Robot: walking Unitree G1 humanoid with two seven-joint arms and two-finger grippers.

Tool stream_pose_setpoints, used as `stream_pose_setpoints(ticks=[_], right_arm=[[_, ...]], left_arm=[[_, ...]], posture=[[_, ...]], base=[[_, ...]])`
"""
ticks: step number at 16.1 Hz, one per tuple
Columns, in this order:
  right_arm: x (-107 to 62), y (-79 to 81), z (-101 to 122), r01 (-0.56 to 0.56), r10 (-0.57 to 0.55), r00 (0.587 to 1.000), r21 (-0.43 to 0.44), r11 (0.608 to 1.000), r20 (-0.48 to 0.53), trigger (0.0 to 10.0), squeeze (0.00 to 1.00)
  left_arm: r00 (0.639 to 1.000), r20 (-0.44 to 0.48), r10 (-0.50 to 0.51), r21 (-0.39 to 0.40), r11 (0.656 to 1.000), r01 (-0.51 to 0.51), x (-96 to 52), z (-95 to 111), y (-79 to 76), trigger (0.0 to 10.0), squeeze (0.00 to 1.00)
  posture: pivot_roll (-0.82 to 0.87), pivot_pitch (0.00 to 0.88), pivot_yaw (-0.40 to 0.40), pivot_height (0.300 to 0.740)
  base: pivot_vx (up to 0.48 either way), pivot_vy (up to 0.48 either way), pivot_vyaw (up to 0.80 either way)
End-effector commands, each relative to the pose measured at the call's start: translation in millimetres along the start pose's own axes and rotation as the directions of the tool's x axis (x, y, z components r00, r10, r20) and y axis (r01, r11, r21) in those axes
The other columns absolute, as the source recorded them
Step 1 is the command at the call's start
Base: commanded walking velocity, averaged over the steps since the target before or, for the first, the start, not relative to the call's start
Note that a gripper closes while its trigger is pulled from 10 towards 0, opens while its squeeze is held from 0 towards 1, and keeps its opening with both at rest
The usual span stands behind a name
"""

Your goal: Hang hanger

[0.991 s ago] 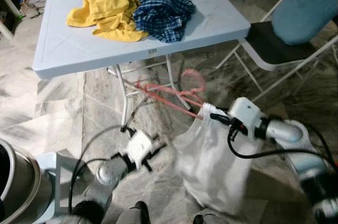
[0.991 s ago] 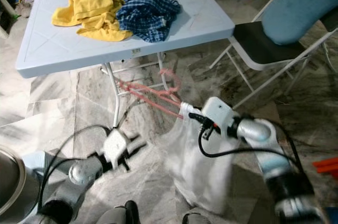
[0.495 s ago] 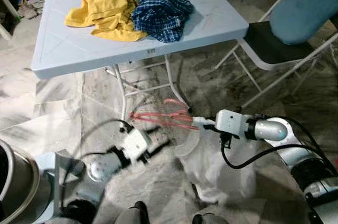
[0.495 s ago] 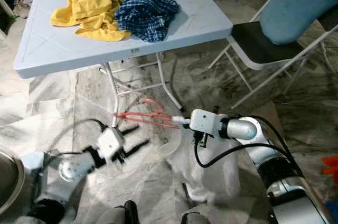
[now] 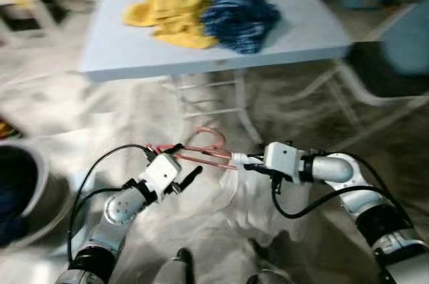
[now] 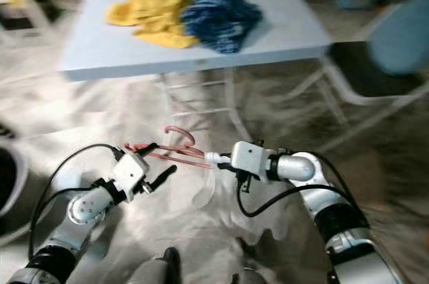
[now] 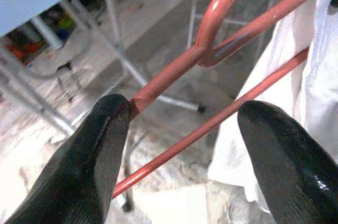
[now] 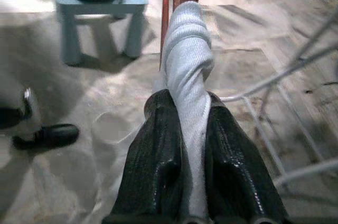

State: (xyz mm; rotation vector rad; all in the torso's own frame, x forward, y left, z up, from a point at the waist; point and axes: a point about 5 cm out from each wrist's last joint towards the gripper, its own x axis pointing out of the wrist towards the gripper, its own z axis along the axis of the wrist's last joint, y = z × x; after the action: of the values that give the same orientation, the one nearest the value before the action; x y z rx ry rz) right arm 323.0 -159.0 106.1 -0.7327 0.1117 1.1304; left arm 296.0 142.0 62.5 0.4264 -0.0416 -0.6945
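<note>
Hanger: a red wire hanger point(image 5: 201, 152) sits in the middle of the head views, low in front of the counter, held roughly level between the 2 grippers, its hook curving upward.
White garment: a white cloth point(image 5: 251, 197) hangs from the hanger's right end and drapes down toward the floor at lower centre.
Right gripper: the right gripper point(image 8: 182, 129), right of centre in the head views, has its 2 black fingers point(image 8: 158, 155) pressed together on a twisted bunch of the white garment at the hanger's end.
Left gripper: the left gripper point(image 7: 179, 134), left of centre, has its fingers point(image 7: 100, 155) spread apart around the hanger's left end; 1 finger touches the upper wire, the lower wire runs through the gap, the other finger stands clear.
Counter: a pale blue folding counter point(image 5: 134, 49) fills the upper part of the frame, blurred.
Clothes: a yellow garment point(image 5: 171, 13) and a blue checked garment point(image 5: 241, 16) lie bunched side by side, touching, on the counter.
Floor: marbled stone floor point(image 5: 80, 116) below.
Chair: a folding chair point(image 5: 395, 63) at the right edge, blurred.
</note>
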Motion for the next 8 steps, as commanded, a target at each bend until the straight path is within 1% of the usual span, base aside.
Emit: stream_pose_setpoints(ticks=[1,3,5,6,7,8], right_arm=[[-1.6,-4.8,9,0.016,-0.015,0.998,-0.013,1.0,0.058,10.0,0.0],[-2.9,-6.3,8,0.027,-0.026,0.998,-0.01,1.0,0.056,10.0,0.0],[-5.5,-7.7,6,0.032,-0.03,0.999,-0.028,0.999,0.043,10.0,0.0],[-8.1,-8.9,6,0.03,-0.029,0.999,-0.041,0.999,0.038,10.0,0.0],[-13.3,-11.4,6,0.027,-0.024,0.999,-0.066,0.997,0.041,10.0,0.0],[-17.4,-12.3,6,0.013,-0.011,0.999,-0.067,0.998,0.039,10.0,0.0]], left_arm=[[0.999,-0.039,0.0,0.007,1.0,0.0,-1.9,-5,4.9,10.0,0.0],[0.999,-0.042,0.006,0.017,1.0,-0.005,-0.7,-3,10.2,10.0,0.0],[0.999,-0.054,-0.009,0.029,1.0,0.01,-0.3,-2,15.7,10.0,0.0],[0.998,-0.062,-0.023,0.037,0.999,0.026,-1.2,-3,19.5,10.0,0.0],[0.997,-0.065,-0.028,0.032,0.999,0.031,-3.5,-2,26.6,10.0,0.0],[0.996,-0.063,-0.057,0.03,0.998,0.059,-5.0,-1,29.2,10.0,0.0]], posture=[[-0.04,0.189,0.026,0.74],[-0.04,0.192,0.029,0.74],[-0.04,0.194,0.028,0.74],[-0.04,0.195,0.029,0.74],[-0.04,0.197,0.029,0.74],[-0.04,0.2,0.027,0.74]], base=[[0.0,0.0,0.71],[0.0,0.0,0.0],[0.0,0.0,0.0],[0.0,0.0,0.0],[0.0,0.0,0.0],[0.0,0.0,0.0]])
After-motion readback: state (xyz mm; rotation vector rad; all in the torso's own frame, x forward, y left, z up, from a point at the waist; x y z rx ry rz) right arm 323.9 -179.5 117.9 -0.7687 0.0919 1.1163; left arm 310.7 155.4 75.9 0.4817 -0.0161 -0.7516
